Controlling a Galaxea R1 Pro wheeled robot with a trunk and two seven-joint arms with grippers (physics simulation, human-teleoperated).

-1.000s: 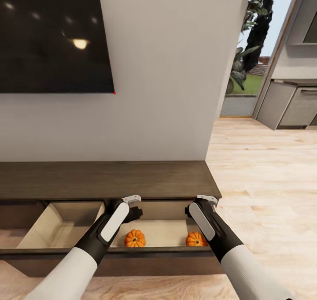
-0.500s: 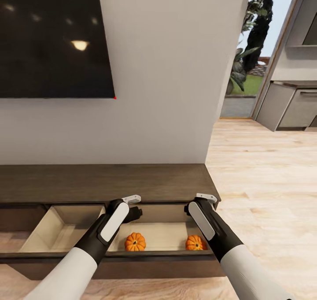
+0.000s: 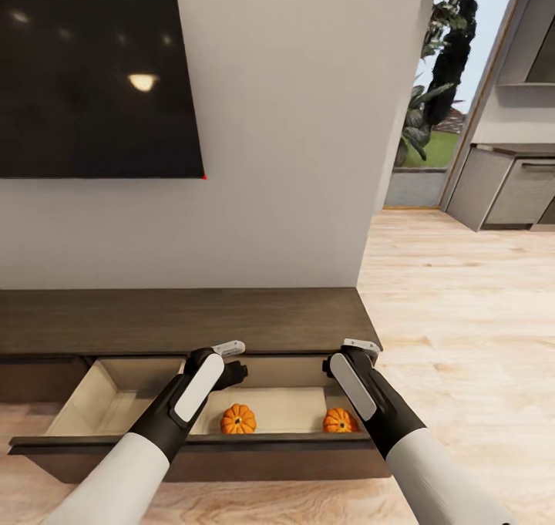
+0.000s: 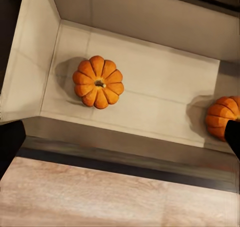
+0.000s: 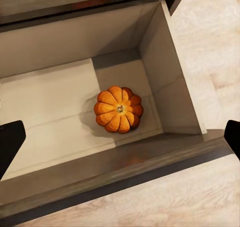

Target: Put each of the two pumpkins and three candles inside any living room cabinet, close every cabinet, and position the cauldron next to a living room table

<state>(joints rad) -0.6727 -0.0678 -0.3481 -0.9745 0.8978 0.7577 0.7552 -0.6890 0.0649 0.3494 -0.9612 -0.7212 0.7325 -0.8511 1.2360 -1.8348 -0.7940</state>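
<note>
The long dark brown cabinet [image 3: 185,321] stands against the wall with its wide drawer [image 3: 231,459] pulled out, showing a pale interior. Two orange pumpkins lie in the drawer's right compartment: one [image 3: 238,418] [image 4: 98,81] near the divider, the other [image 3: 340,420] [image 5: 119,109] in the right corner, also seen at the left wrist view's edge [image 4: 223,118]. My left gripper [image 3: 235,367] [image 4: 120,139] hovers open above the first pumpkin. My right gripper [image 3: 348,354] [image 5: 120,139] hovers open above the second. Neither touches anything. The candles, cauldron and table are out of view.
A black TV [image 3: 92,85] hangs on the white wall above the cabinet. Light wood floor [image 3: 462,317] stretches to the right toward a glass door with plants [image 3: 435,70] and grey kitchen units [image 3: 501,190]. The drawer front juts out between me and the cabinet.
The whole picture has shifted slightly, so the camera has moved; more of the TV and the drawer front's left end now show. Both arms and both pumpkins keep their places.
</note>
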